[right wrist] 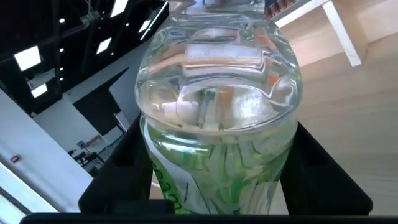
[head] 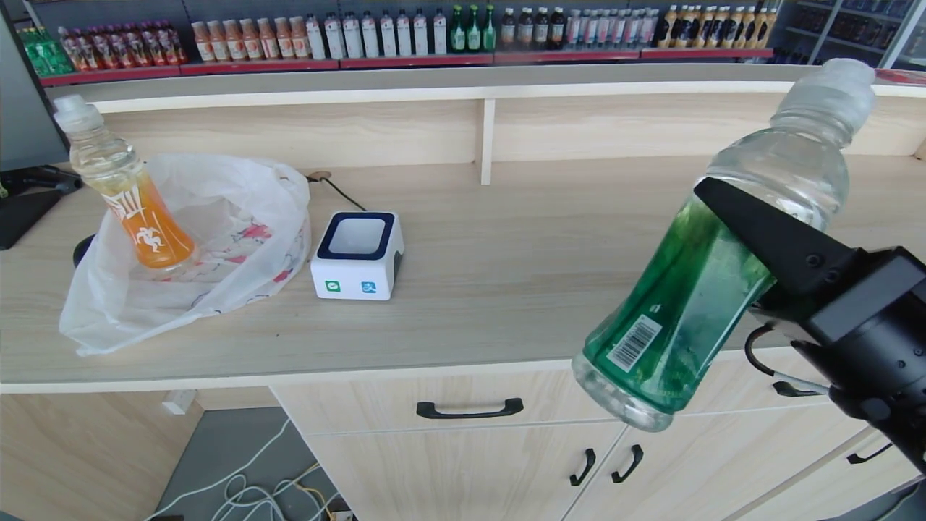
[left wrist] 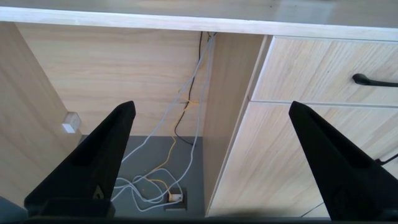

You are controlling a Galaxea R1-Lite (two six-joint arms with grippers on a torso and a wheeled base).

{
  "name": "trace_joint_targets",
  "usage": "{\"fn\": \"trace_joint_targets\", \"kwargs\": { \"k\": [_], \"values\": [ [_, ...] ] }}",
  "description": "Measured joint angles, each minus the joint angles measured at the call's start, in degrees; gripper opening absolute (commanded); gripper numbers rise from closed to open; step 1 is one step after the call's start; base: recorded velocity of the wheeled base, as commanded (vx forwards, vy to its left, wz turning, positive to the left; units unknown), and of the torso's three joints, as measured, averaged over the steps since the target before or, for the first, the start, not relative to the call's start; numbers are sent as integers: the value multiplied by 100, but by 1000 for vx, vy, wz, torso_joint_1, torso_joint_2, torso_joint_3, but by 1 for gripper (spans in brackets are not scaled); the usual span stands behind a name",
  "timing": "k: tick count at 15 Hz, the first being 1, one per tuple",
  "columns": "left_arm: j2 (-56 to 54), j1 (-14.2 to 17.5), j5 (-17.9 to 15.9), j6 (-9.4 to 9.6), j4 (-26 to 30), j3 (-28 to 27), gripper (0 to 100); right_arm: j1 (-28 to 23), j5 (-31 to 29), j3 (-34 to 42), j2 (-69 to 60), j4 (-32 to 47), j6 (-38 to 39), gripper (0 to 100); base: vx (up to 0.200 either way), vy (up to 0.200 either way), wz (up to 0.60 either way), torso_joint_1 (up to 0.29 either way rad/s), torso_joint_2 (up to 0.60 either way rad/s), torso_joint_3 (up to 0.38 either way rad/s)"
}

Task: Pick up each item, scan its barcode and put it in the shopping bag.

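My right gripper (head: pixel 731 224) is shut on a green-labelled bottle (head: pixel 694 282) and holds it tilted in the air over the counter's front right edge, cap up and away, barcode facing down and left. The same green bottle (right wrist: pixel 217 124) sits between that gripper's black fingers (right wrist: pixel 329 174). A white scanner box (head: pixel 358 255) with a dark-rimmed window stands mid-counter. Left of it lies the white shopping bag (head: pixel 239 246), with an orange-labelled bottle (head: pixel 126 192) standing in it. My left gripper (left wrist: pixel 211 162) hangs open above counter height, in front of the cabinet.
The wooden counter (head: pixel 506 239) has a raised back ledge with a divider (head: pixel 488 141). Drawers with black handles (head: pixel 469 410) sit under it. Cables (left wrist: pixel 161 180) lie on the floor in the open bay. Shelves of bottles (head: pixel 434 32) line the background.
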Motion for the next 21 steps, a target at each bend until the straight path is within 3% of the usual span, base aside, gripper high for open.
{"fn": "trace_joint_targets", "kwargs": {
  "k": [5, 10, 21],
  "values": [
    [0, 2, 0, 0, 0, 0, 100, 152, -5, -229, -11, -2, 496, 0, 0, 0, 0, 0, 0, 0],
    [0, 2, 2, -2, 2, 0, 100, 649, 0, -306, 11, -2, 560, 0, 0, 0, 0, 0, 0, 0],
    [0, 2, 0, 0, 2, 0, 100, 719, -5, -662, 156, 0, 569, 0, 0, 0, 0, 0, 0, 0]
  ]
}}
